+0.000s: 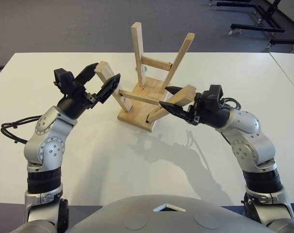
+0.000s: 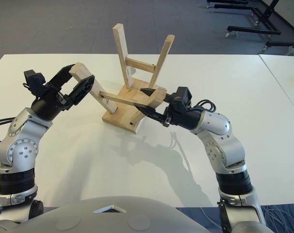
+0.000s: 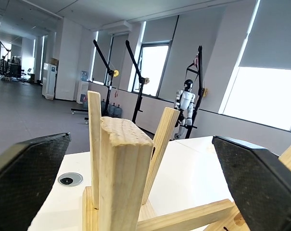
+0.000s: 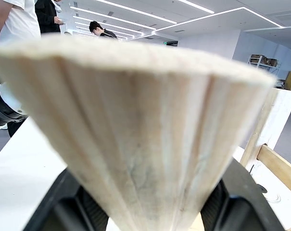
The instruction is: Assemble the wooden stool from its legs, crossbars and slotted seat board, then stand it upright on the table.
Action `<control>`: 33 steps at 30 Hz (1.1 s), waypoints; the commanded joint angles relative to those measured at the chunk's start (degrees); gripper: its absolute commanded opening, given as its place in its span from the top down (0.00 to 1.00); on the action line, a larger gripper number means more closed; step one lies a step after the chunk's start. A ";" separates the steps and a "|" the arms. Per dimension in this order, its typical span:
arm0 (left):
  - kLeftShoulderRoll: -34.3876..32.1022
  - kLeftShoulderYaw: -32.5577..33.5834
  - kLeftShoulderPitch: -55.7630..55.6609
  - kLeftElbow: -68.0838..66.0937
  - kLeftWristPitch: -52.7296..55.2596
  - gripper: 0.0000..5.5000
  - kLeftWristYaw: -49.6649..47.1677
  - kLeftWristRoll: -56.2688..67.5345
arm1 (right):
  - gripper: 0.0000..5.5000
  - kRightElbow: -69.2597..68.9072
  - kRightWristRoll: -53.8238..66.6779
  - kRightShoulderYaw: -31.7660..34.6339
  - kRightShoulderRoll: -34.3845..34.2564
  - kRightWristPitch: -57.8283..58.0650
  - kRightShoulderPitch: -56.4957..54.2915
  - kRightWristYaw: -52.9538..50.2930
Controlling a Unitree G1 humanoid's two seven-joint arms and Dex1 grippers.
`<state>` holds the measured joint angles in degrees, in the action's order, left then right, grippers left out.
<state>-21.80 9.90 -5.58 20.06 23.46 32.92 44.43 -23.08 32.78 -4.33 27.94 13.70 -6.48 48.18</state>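
On the white desk [image 1: 137,170] the pale wooden stool [image 1: 143,87] stands upside down near the middle. Its flat seat board [image 1: 134,119] lies on the desk, and the four square legs point up and lean outward. The right claw [image 1: 164,96] is closed on the near right leg [image 1: 184,96], which leans to the right. The left claw [image 1: 107,74] is wide, with one pad on each side of the tip of the near left leg [image 1: 121,101], not touching it. A thin crossbar [image 1: 139,98] reaches from this leg toward the near right leg but is not yet in it. Farther away, the two far legs [image 1: 138,46] rise higher, with a second crossbar [image 1: 156,63] between them.

White table [image 1: 137,165] on grey floor [image 1: 64,29]; black wheeled stand bases [image 1: 256,26] beyond; tall bright windows [image 3: 152,67]; ceiling light strips [image 4: 135,15].
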 commanded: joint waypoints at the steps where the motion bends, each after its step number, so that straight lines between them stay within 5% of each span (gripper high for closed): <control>1: -0.03 -0.33 -0.71 0.31 0.83 0.02 -0.42 -0.48 | 0.63 1.16 -2.09 -0.83 0.89 3.33 -0.51 -1.71; 15: 0.47 0.16 1.71 2.02 0.32 0.02 -1.65 -0.62 | 0.63 -1.08 4.39 4.35 2.38 12.15 -1.48 -4.30; 25: 0.61 0.94 1.37 1.40 0.01 0.02 -1.65 -0.21 | 0.63 -0.83 19.69 14.38 1.22 11.83 -3.04 2.48; 33: 0.45 0.35 -0.20 0.09 0.22 0.02 -0.68 -0.42 | 0.63 -4.24 32.54 15.60 -2.64 15.21 -9.91 -2.36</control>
<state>-20.95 10.39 -4.81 20.72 23.36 31.76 44.44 -26.06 62.59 9.79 25.07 27.70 -14.30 46.32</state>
